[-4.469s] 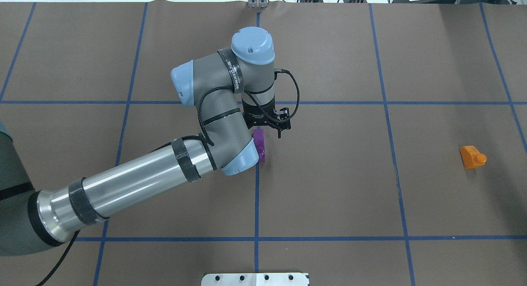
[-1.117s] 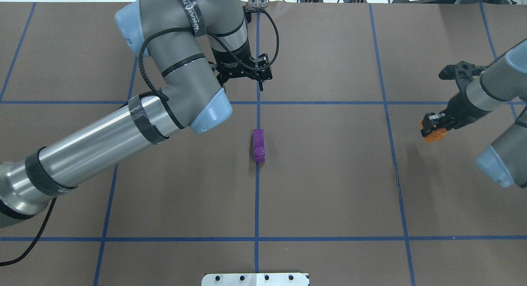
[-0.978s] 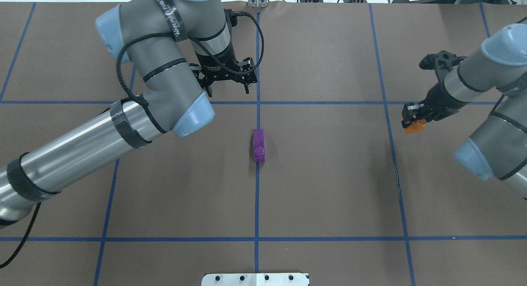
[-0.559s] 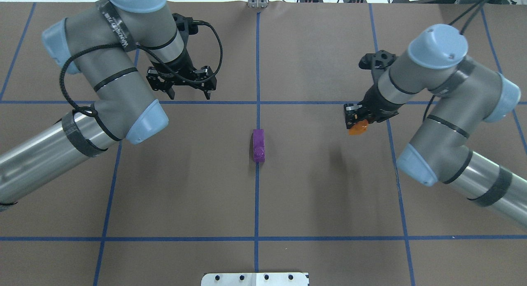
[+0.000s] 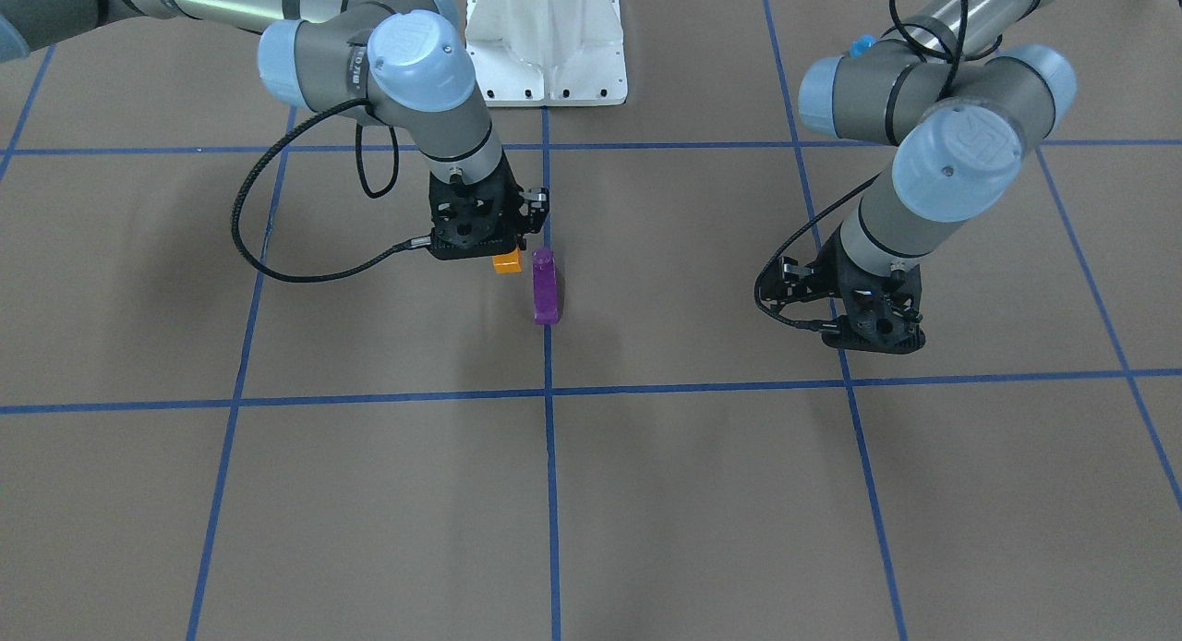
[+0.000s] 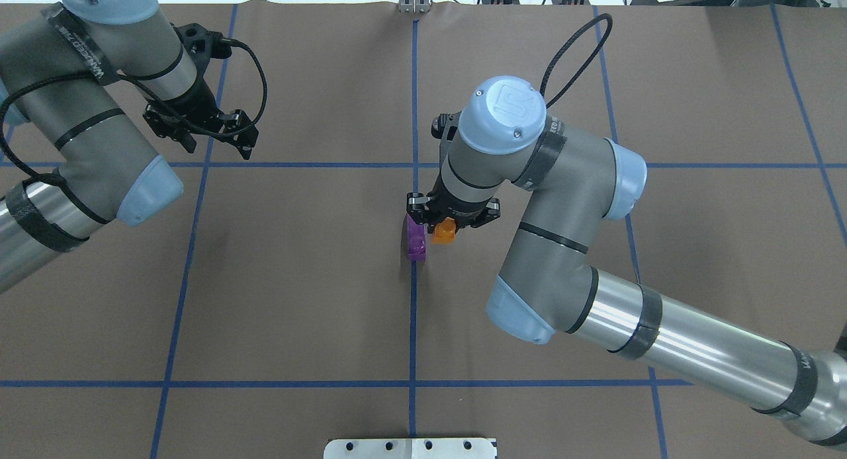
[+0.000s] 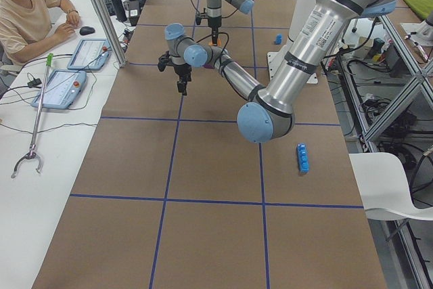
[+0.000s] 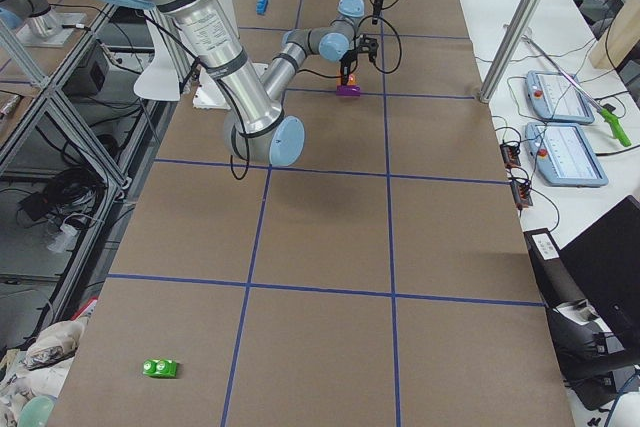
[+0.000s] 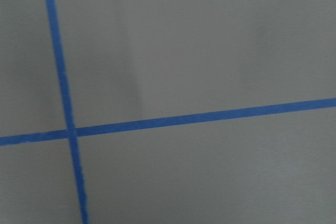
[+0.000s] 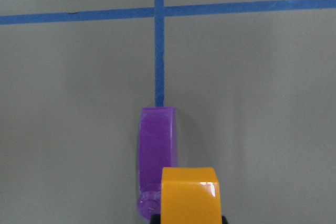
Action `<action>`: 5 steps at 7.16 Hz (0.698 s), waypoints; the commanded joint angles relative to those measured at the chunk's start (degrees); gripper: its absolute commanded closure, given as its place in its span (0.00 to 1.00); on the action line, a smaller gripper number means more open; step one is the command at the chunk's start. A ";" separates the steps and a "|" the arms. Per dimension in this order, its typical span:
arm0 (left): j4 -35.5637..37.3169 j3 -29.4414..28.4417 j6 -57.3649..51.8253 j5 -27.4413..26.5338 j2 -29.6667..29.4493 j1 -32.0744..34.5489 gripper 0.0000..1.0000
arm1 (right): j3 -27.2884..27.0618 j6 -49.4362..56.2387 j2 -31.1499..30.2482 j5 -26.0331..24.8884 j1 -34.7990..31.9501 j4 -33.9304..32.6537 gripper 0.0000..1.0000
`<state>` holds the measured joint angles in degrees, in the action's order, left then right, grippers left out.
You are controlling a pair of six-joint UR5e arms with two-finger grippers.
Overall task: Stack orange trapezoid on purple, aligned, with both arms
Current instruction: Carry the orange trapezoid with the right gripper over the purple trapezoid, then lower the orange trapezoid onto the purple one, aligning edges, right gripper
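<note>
While right jaws clamp orange trapezoid (image 6: 445, 231) just beside purple (image 6: 416, 244), left jaws spread apart, empty, far off.

Orange is being shown by the orange trapezoid (image 6: 444, 231) at centre frame, dark purple by the purple block (image 6: 416, 244); brown with a blue grid by the table (image 6: 298, 300); grey, silver and light blue by the right arm (image 6: 562, 181) and left arm (image 6: 86, 128).

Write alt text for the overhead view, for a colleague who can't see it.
The right gripper holds the orange trapezoid close beside the purple, on its right in this view and not yet on top of it. The purple lies on the table, on the centre tape line. The left gripper hangs open and empty at upper left.
</note>
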<state>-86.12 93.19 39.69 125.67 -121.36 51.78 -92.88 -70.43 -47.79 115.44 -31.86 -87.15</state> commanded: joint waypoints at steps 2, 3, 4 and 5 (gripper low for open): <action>0.07 0.15 -0.32 -0.07 0.42 0.17 0.01 | 3.57 -0.76 1.99 -1.01 1.10 0.05 1.00; 0.07 0.15 -0.23 -0.07 0.42 0.08 0.01 | 4.98 -0.76 3.22 -1.01 1.10 0.05 1.00; 0.07 0.15 -0.23 -0.07 0.42 0.08 0.01 | 5.95 -0.76 4.19 -1.01 1.10 0.05 1.00; 0.07 0.15 -0.23 -0.07 0.42 0.08 0.01 | 6.13 -0.41 4.02 -1.01 1.36 0.05 1.00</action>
<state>-86.05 93.34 39.45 125.60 -120.94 51.87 -87.45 -71.11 -44.14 114.44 -30.69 -87.10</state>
